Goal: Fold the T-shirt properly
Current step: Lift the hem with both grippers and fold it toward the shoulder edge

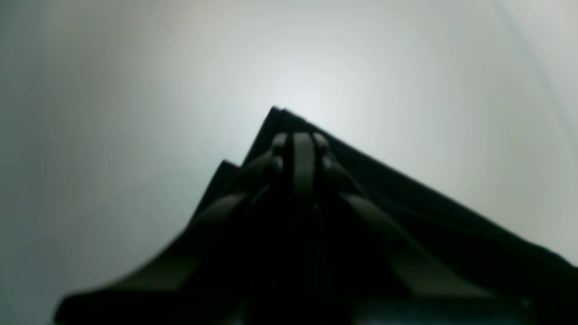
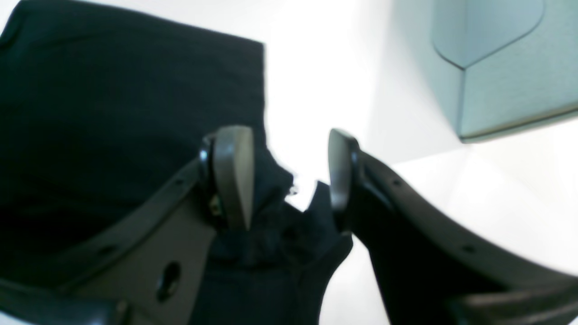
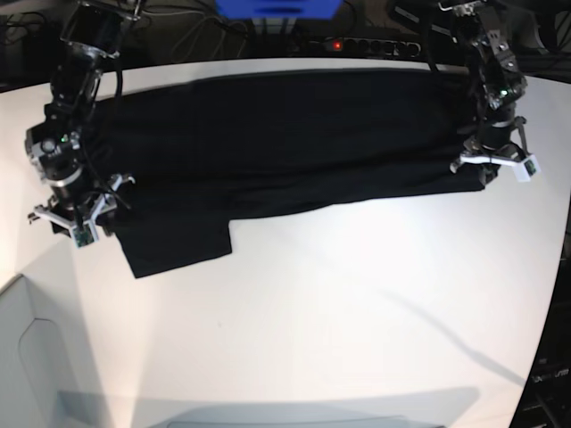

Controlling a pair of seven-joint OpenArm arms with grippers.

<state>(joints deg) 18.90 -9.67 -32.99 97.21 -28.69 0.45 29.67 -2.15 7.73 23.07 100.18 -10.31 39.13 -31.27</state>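
The black T-shirt (image 3: 285, 143) lies stretched flat across the far part of the white table, with one sleeve sticking out toward the front left. My left gripper (image 3: 492, 165) is at the shirt's right end. In the left wrist view it (image 1: 300, 140) is shut on a corner of the layered black T-shirt (image 1: 406, 189). My right gripper (image 3: 76, 214) is at the shirt's left end. In the right wrist view it (image 2: 289, 174) is open, with bunched black T-shirt (image 2: 113, 113) cloth low between the two fingers (image 2: 232, 176).
The white table (image 3: 357, 312) spreads in front of the shirt. A grey-green panel (image 2: 505, 67) stands near the right arm and also shows at the front left in the base view (image 3: 36, 357). A blue box (image 3: 277, 7) and a power strip (image 3: 357, 45) lie behind the table.
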